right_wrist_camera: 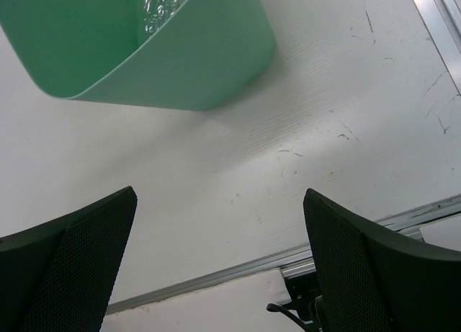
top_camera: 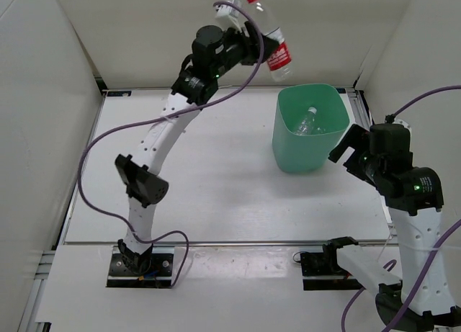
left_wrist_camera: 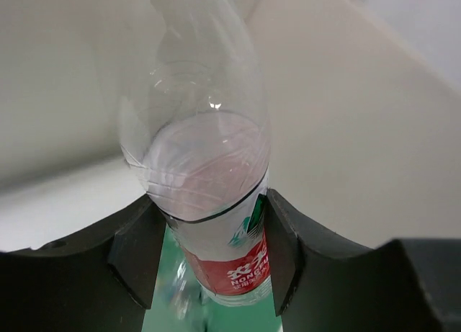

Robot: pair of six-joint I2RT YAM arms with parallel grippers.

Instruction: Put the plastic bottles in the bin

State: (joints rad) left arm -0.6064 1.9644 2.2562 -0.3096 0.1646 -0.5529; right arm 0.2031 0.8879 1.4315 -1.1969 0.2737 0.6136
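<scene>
Top external view: the red-labelled bottle [top_camera: 272,37] hangs in the air, tilted, red cap uppermost and label end lowest, pinched across its clear body by the left gripper [top_camera: 253,45]. From the left wrist view the two dark fingers [left_wrist_camera: 137,254] press on either side of the bottle [left_wrist_camera: 216,202], clamped just above the red label. The label end pokes out past the fingertips and the rest of the clear body runs back toward the camera. Beyond those fingertips a strip of mint green shows under the bottle's end. That is the bin [top_camera: 311,146], which stands on the table [top_camera: 209,191] below and just ahead of the left fingers, apart from the held bottle. Inside it a clear bottle [top_camera: 308,122] lies against the floor and far wall. The right gripper [top_camera: 349,146] hovers just beside the bin's wall on the other side. In the right wrist view its fingers [right_wrist_camera: 79,263] are spread wide with nothing but bare table between them, and the bin [right_wrist_camera: 180,65] sits ahead of the fingertips, toward the left one, not touching either.
</scene>
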